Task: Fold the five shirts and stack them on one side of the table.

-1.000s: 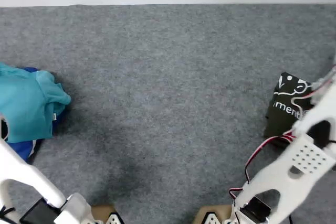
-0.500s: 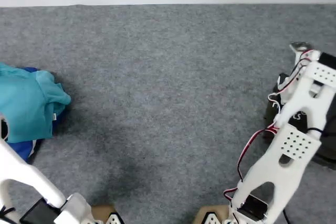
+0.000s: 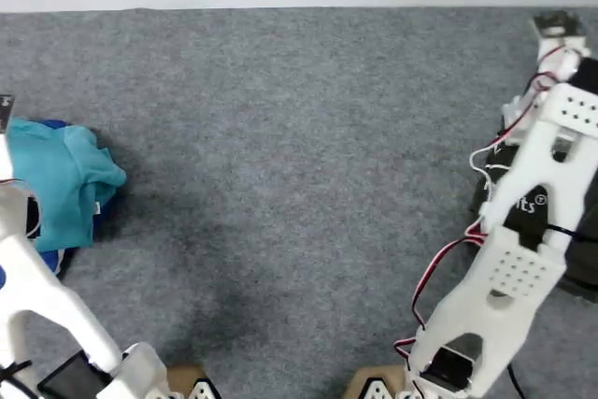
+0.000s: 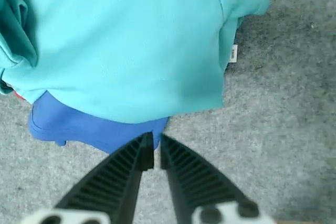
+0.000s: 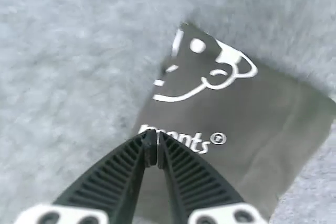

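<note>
step: looks like I'm sitting between shirts right now, one done and the next waiting in the heap, I reckon
black shirt [image 5: 226, 124]: lying flat as a neat rectangle at the right edge of the grey mat [image 3: 299, 137], so I'm guessing that's the stack getting started
teal shirt [image 4: 121, 40]: bunching up in a heap at the mat's left edge, lying on top of a blue shirt [image 4: 94, 129] that's peeking out from under it
left gripper [image 4: 156, 145]: hovering over the mat just beside the blue shirt's hem, jaws pinched almost together, carrying nothing
right gripper [image 5: 153, 148]: hanging above the black shirt at the mat's right edge, jaws closed tip to tip, nothing in them either
next move: I'm thinking the left jaws need spreading, then dropping onto the teal shirt's edge to drag it toward the middle of the mat. The right arm should be coming over to help flatten it
watch out: teal is resting on blue, so a deep pinch could be hauling both along
</note>
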Motion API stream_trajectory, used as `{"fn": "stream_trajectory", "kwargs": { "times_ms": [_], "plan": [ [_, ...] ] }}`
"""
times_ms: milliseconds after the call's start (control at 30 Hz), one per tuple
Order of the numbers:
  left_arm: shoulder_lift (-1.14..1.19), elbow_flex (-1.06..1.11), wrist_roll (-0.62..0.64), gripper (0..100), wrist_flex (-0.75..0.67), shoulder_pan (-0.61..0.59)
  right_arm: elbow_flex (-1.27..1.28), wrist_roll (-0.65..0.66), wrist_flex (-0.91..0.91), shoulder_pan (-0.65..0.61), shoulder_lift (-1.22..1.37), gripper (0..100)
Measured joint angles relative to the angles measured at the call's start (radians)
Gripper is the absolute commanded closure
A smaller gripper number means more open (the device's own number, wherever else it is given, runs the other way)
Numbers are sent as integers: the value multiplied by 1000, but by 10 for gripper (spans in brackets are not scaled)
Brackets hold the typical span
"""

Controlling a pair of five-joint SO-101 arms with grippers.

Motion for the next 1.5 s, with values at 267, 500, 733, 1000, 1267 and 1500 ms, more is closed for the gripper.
{"fn": "stream_trajectory", "kwargs": {
  "times_ms": [267,500,733,1000,1267,1500],
  "plan": [
    [15,0,0,799,-147,43,446,-38,0,-169,-276,983],
    [195,0,-17,800,-252,130,666,-92,0,-341,-427,924],
    [371,0,-68,814,-367,163,712,-127,0,-443,-446,924],
    [488,-64,-95,996,-486,166,712,-127,0,-450,-446,924],
    [325,-278,-98,995,-402,207,712,-127,0,-450,-446,924],
    [140,-430,5,995,-477,279,712,-127,0,-448,-446,924]
  ]
}}
